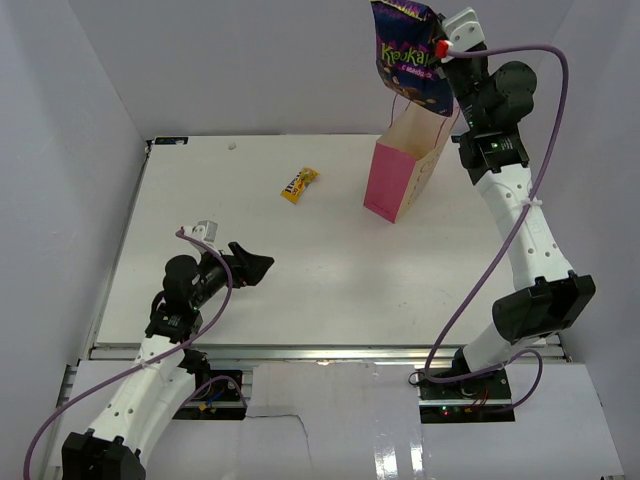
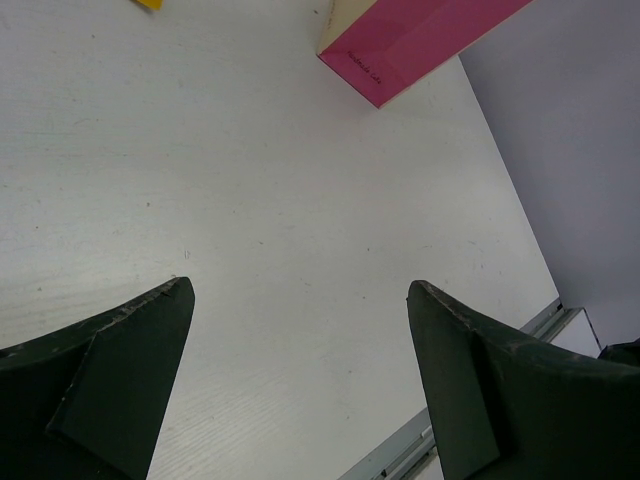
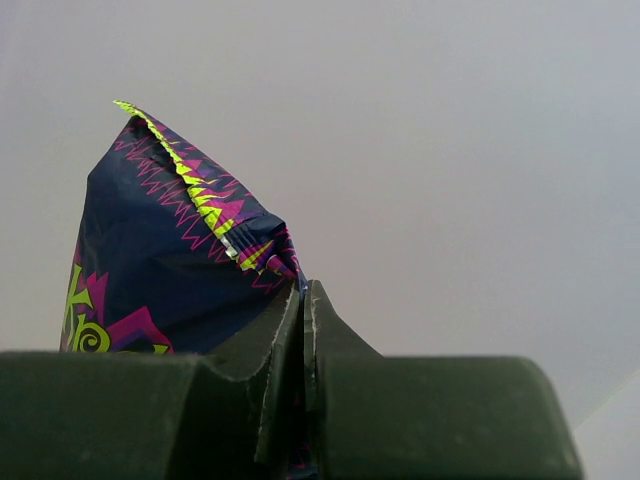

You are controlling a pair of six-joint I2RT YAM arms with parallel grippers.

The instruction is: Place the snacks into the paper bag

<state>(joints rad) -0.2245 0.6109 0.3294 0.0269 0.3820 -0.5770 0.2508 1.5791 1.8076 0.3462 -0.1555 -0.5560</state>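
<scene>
My right gripper point(image 1: 441, 52) is shut on the edge of a dark blue-purple crinkly snack bag point(image 1: 408, 52), held high above the open top of the pink paper bag point(image 1: 402, 178). The right wrist view shows the fingers point(image 3: 285, 340) pinching the snack bag point(image 3: 160, 260) at its crimped corner. The paper bag stands upright at the back right of the table. A small yellow candy packet point(image 1: 299, 184) lies flat to the left of the bag. Low over the front left of the table, my left gripper point(image 1: 255, 265) is open with nothing between its fingers point(image 2: 120, 370). The paper bag's pink base point(image 2: 410, 45) shows far ahead of it.
White walls enclose the table on three sides. A metal rail point(image 1: 320, 351) runs along the near edge of the white table point(image 1: 300, 270). Purple cables loop from both arms.
</scene>
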